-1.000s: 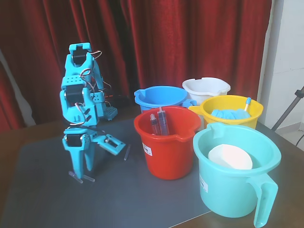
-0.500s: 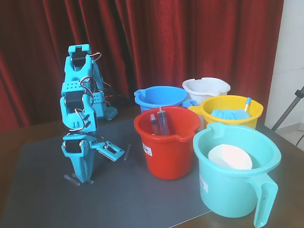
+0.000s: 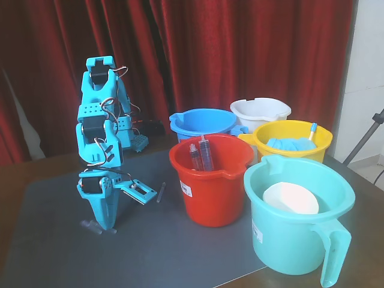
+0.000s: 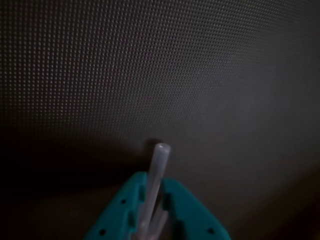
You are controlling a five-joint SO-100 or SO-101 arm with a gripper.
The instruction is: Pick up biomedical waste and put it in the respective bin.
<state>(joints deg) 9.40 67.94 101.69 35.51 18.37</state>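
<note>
While the arm stands folded with its wrist pointing down, we see the gripper (image 3: 107, 226) at the dark mat (image 3: 150, 252), clenched around a thin clear tube (image 4: 157, 170). In the wrist view that tube runs up between the two teal jaws and sticks out past their tips, its rounded end hovering over or touching the dotted mat; we cannot tell which. In the fixed view a pale tube piece (image 3: 90, 225) lies on the mat just left of the gripper tips; whether it is the gripped tube's free end or a separate one we cannot tell. A further small dark tube (image 3: 161, 192) lies on the mat to the right, between the arm and the red bucket (image 3: 210, 186).

We find two syringes with dark contents (image 3: 201, 156) standing inside that red bucket. Behind it sit a blue bucket (image 3: 201, 123) and a white bucket (image 3: 260, 111); right of it, a yellow bucket (image 3: 293, 141) holds blue material. Nearest the camera, a teal jug (image 3: 300, 225) contains a white round object. Everything rests on the table (image 3: 36, 174) before a red curtain (image 3: 240, 54).
</note>
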